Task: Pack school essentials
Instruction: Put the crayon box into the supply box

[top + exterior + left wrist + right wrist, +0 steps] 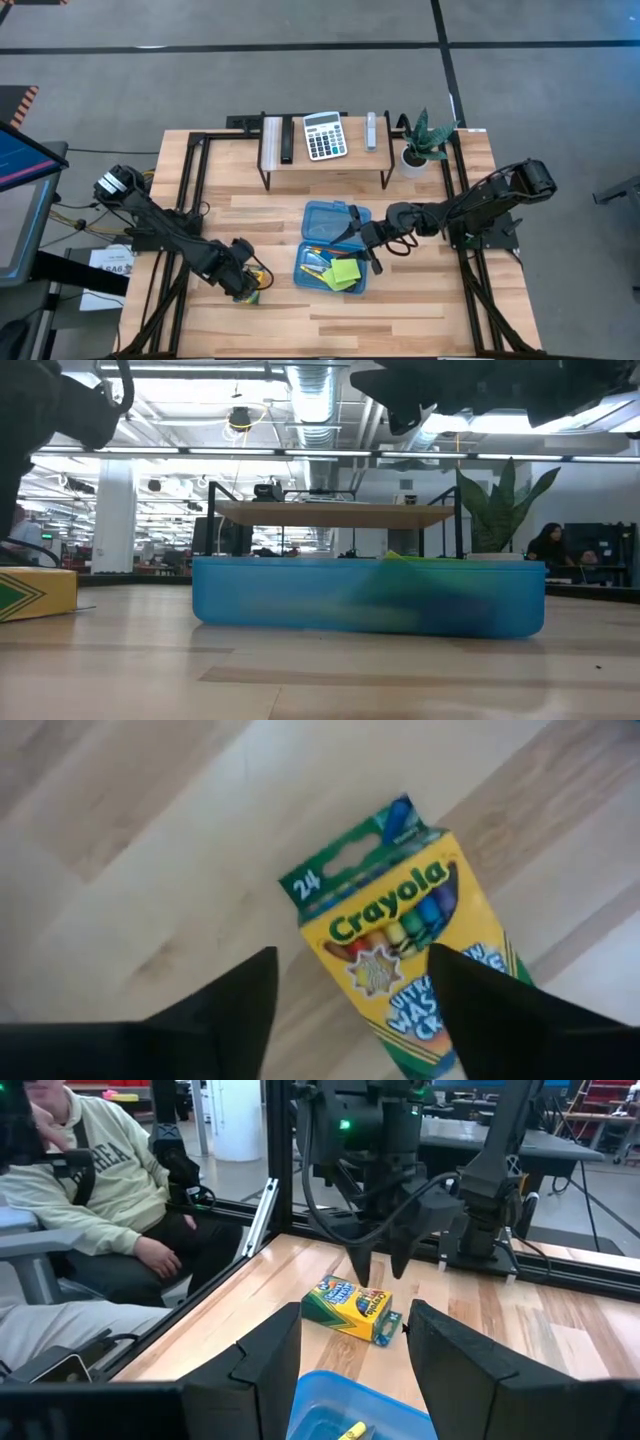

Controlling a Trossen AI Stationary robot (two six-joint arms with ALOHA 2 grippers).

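Crayon box (408, 935) seen flat on counter (400, 310), directly under left gripper (350, 990); fingers parted, still above box, nothing gripped. Box long axis lies slantwise across gap between fingers, so wrist turn judged needed before squeeze. Left arm clearly nearer than right. Blue case (335, 250) lies open further right, pencils (318, 262) and sticky-note pad (347, 270) already inside. Right gripper (366, 240) held at case's right edge, fingers apart, empty.
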